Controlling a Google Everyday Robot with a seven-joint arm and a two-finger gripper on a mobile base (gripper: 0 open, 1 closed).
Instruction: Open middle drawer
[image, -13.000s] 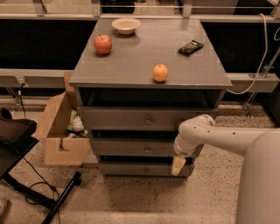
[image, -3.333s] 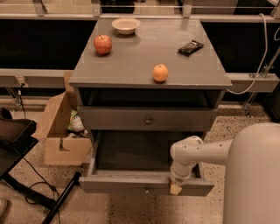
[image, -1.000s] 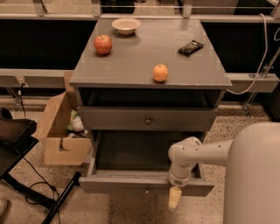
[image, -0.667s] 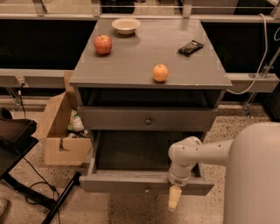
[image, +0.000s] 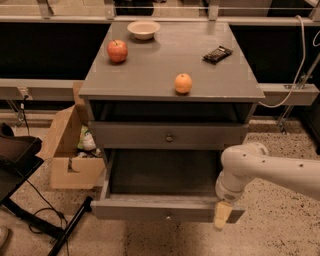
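The middle drawer (image: 150, 209) of the grey cabinet is pulled well out toward me. Its flat front faces me with a small round knob (image: 168, 216), and its inside looks empty. The top drawer (image: 169, 136) above it is shut. The bottom drawer is hidden under the pulled-out one. My gripper (image: 222, 215) hangs at the right end of the middle drawer's front, right of the knob and apart from it. The white arm (image: 270, 167) reaches in from the right.
On the cabinet top (image: 150, 75) lie a red apple (image: 117, 50), an orange (image: 183, 83), a white bowl (image: 143, 29) and a dark snack bar (image: 217, 54). An open cardboard box (image: 67, 150) stands left of the cabinet. A black stand with cables (image: 30, 200) is at lower left.
The middle drawer, shut at first, now stands pulled out. In the last second the gripper has shifted a little right and up along the drawer front, away from the knob.
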